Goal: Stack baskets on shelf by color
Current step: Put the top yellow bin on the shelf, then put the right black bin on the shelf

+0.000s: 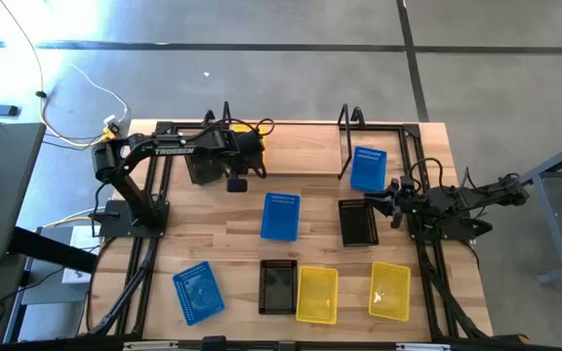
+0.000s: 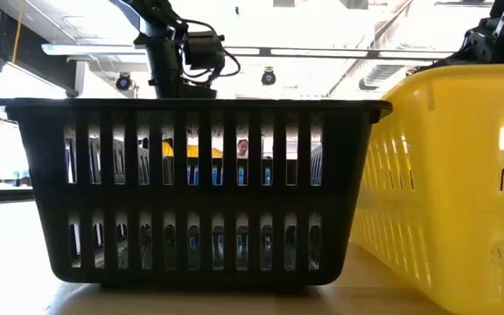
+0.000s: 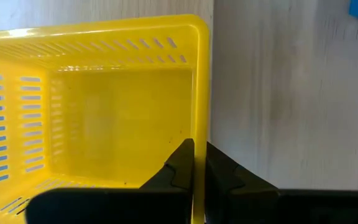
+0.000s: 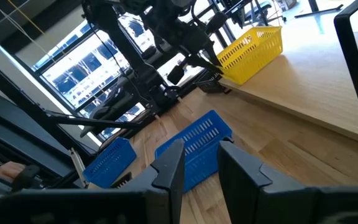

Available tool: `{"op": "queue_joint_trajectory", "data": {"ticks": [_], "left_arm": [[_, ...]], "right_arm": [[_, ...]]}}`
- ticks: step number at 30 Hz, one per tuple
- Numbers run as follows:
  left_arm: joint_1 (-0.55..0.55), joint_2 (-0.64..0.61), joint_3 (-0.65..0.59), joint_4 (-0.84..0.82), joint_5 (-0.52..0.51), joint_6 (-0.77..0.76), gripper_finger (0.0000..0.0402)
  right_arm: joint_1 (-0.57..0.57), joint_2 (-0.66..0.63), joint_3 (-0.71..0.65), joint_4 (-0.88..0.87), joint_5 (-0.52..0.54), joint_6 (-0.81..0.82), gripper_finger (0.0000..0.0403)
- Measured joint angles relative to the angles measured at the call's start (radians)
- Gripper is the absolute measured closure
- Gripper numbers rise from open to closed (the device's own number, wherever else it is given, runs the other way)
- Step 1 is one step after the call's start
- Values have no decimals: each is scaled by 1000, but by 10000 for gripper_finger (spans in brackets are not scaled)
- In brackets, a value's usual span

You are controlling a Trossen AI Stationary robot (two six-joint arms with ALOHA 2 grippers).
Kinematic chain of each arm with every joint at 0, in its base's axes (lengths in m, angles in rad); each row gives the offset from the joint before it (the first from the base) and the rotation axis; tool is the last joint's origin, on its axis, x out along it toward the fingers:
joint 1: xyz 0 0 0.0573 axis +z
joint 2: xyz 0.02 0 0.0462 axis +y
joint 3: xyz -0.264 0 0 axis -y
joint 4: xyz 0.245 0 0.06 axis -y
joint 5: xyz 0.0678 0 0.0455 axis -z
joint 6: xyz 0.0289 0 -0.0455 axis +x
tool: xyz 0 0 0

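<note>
My left gripper (image 3: 199,167) is shut on a yellow basket (image 3: 104,106) at the table's far left, by the shelf's (image 1: 374,124) left loop end; the basket also shows in the high view (image 1: 252,129). A black basket (image 1: 203,168) lies under that arm. My right gripper (image 4: 194,168) is open and hovers at the right, between a blue basket (image 1: 367,168) just right of the shelf and a black basket (image 1: 357,221). Other baskets stand on the table: blue ones (image 1: 281,216) (image 1: 198,292), a black one (image 1: 278,286) and two yellow ones (image 1: 317,294) (image 1: 389,290). My left gripper pinches the yellow basket's side wall at its rim (image 3: 199,134), one finger (image 3: 180,163) inside the basket and one (image 3: 225,171) outside. In the right wrist view the basket (image 4: 250,53) sits on the shelf.
The larger black tube frame (image 1: 413,166) runs around the table. In the low view a black basket (image 2: 199,192) and a yellow basket (image 2: 453,175) stand close to the near edge and hide most of the table. Bare wood lies between the middle blue basket and the left arm's base.
</note>
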Motion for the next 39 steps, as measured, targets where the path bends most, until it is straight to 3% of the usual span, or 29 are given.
{"op": "queue_joint_trajectory", "data": {"ticks": [9,13,24,31,39], "left_arm": [[0,0,0,0,-47,-3,346],[0,0,7,-16,-70,-73,317],[-38,0,152,-174,-54,-108,275],[-94,-19,261,-235,-12,-257,275],[-179,-109,287,-220,107,-435,275]], "right_arm": [[0,0,0,43,-37,1,320],[0,0,0,50,-62,48,320],[0,20,46,49,-97,12,320],[0,149,193,-114,-158,-23,320],[0,400,397,-409,-328,-8,320]]}}
